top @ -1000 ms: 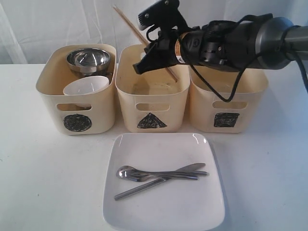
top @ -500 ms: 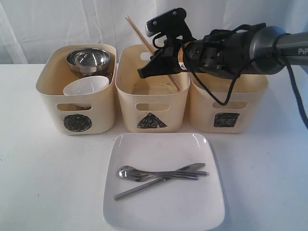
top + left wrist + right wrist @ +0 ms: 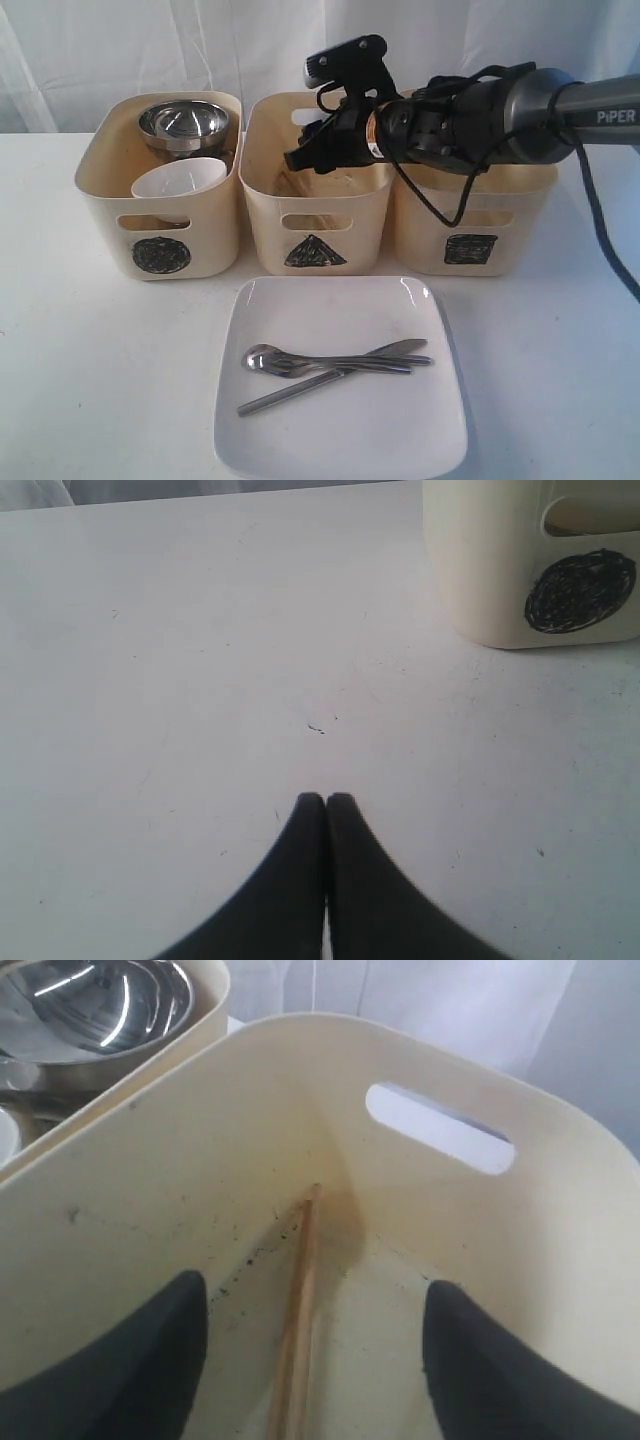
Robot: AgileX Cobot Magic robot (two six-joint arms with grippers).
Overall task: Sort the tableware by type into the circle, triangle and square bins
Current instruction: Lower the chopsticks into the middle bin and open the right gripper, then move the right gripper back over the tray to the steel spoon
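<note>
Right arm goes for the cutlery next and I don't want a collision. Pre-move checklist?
1. Right gripper open, nothing between the jaws: ok.
2. Wooden chopsticks lying inside the triangle bin, free of the fingers: ok.
3. Steel cutlery on the white square plate, nothing over it: ok.
4. Left gripper shut, empty, over the table beside the circle bin: ok.
5. Square bin interior free: cannot tell, the right arm covers it.
</note>
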